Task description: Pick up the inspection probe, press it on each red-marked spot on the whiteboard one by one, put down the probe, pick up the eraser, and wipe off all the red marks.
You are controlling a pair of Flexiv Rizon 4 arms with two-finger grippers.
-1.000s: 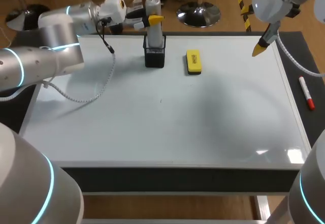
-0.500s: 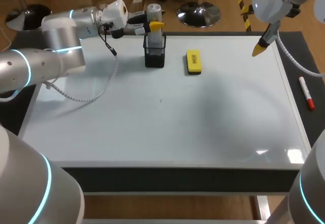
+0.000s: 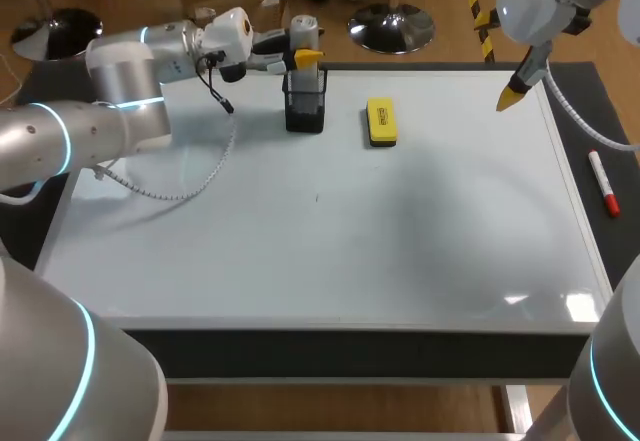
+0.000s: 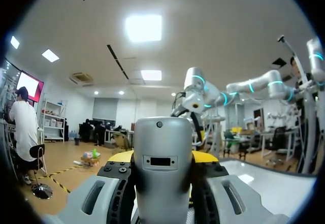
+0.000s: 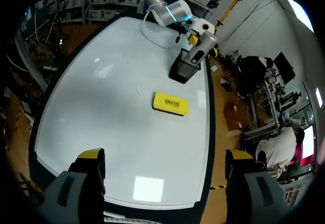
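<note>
From above, the left fingers point(image 3: 305, 58) sit at the inspection probe point(image 3: 303, 31), which stands upright in a black holder point(image 3: 305, 109) at the whiteboard's point(image 3: 300, 241) far edge. The left wrist view shows them closed on its grey body from both sides. The right fingers point(image 3: 512, 96) hang over the far right corner, and their own wrist view shows them spread wide, holding nothing. The yellow eraser point(image 3: 381, 122) lies near the holder, and a red marker point(image 3: 603, 183) lies on the desk point(image 3: 617, 246) beside the board.

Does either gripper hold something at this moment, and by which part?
The left gripper holds the probe by its grey upper body, its lower end in the holder. The right gripper is open and empty.
</note>
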